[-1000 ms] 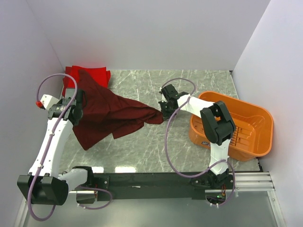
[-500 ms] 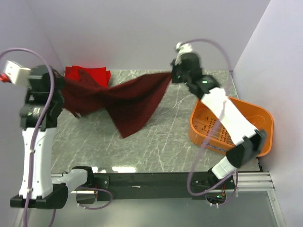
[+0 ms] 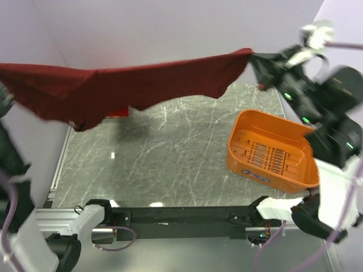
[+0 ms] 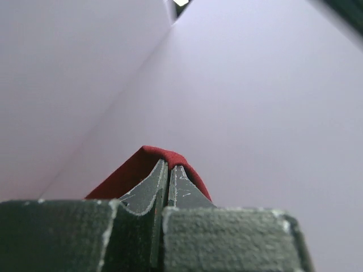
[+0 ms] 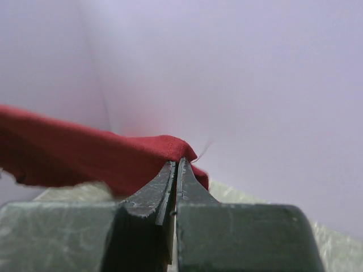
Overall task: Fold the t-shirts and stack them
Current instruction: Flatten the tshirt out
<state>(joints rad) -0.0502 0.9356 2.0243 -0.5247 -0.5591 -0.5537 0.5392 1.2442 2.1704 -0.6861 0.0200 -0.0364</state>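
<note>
Top external view, and what a change in half a second! The marble table (image 3: 170,158) lies bare across the middle of the frame. The maroon t-shirt (image 3: 142,85) is now high above it, pulled out in one long band from the left edge to the upper right. A moment ago it sagged between the arms, with a deep tail hanging down over the table; that tail is now only a ragged hem drooping at upper left. Both arms have swung up and apart, and they look large and blurred. The left one is mostly cut off at the left edge.

The orange basket (image 3: 233,153) sits where it was, at centre right on the table. The red t-shirt (image 3: 118,112) at the back left was in plain sight before. Now only a sliver shows under the maroon hem.

Over to the wrist views: the right gripper (image 5: 175,165) is clenched tight on a fold of the maroon cloth. The left gripper (image 4: 168,169) is pinched just as hard on its own corner, against the pale wall.
</note>
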